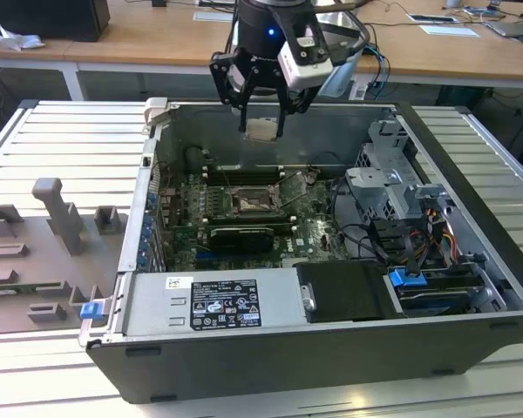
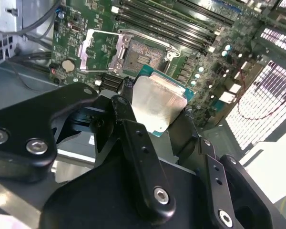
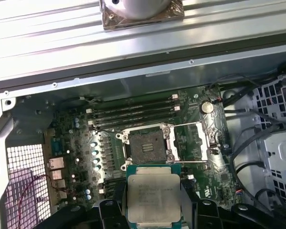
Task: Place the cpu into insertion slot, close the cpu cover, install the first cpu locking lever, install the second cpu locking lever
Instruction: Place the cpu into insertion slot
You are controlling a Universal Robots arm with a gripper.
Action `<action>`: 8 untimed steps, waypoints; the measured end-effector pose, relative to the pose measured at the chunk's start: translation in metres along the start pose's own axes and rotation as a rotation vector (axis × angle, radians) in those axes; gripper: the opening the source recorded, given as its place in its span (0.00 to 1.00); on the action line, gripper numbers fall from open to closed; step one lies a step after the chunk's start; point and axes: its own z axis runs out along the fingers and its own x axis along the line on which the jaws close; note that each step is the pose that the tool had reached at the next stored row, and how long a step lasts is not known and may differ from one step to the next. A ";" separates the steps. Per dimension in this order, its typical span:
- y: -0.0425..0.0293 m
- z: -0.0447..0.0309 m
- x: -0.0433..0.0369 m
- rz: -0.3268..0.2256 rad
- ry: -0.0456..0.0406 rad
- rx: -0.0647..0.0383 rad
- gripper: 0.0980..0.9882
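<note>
We saw the gripper (image 1: 261, 126) clenched on the chip (image 3: 154, 198), its fingers (image 2: 133, 138) pressing two opposite edges. The chip was held flat, its silvery-beige top up inside a thin green border. It was nearly square, with edges roughly parallel to the rim of the socket (image 3: 147, 145). It hung in the air above the socket, well apart from it, with open room around. The socket lay bare and dark-centred, its cover (image 3: 209, 138) swung open just beside it. Beyond the socket ran black memory slots (image 3: 133, 112), then the case wall (image 3: 133, 78).
</note>
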 end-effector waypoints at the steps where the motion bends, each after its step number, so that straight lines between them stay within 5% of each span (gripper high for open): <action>1: 0.0000 0.0001 0.0000 0.015 -0.0014 0.000 0.50; 8: -0.0002 0.0018 0.0000 0.073 -0.0064 -0.001 0.50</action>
